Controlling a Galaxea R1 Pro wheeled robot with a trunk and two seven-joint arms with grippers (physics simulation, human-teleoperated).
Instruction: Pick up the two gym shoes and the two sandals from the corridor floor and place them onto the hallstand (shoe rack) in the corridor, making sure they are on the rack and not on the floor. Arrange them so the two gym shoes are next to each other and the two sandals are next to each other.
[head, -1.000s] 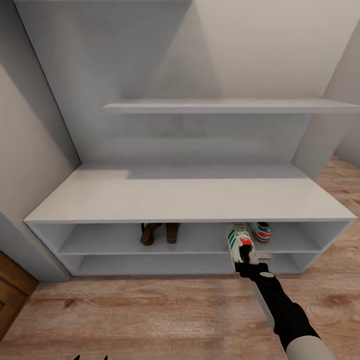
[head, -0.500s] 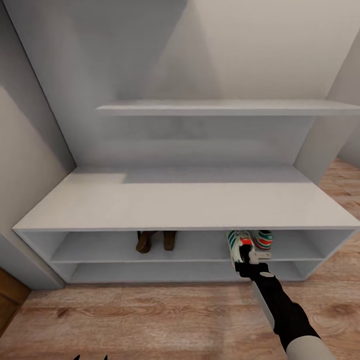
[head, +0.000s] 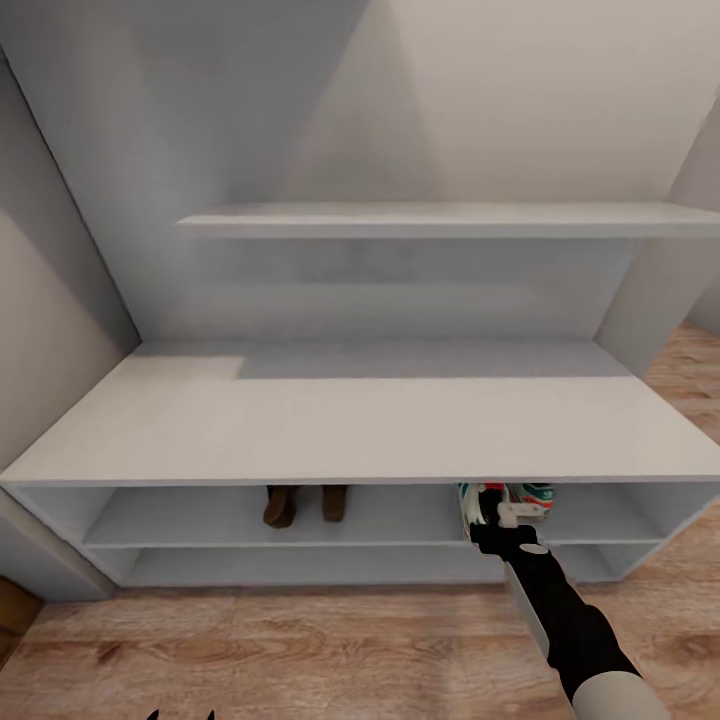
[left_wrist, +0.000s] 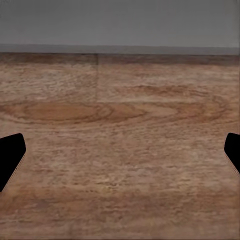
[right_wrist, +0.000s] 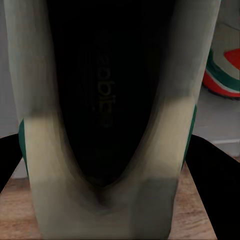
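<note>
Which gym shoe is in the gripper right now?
The left-hand gym shoe, clamped at its heel by the right gripper; the other gym shoe rests free on the hallstand shelf.

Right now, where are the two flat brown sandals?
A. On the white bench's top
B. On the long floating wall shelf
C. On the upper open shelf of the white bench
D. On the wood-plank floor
C: the two flat brown sandals stand side by side on the upper open shelf of the wide white bench, left of the cream-white gym shoes.

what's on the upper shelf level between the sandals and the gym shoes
Nothing: in the head view, the white board between the sandals and the held gym shoe is bare. The second gym shoe sits beyond, beside the first.
</note>
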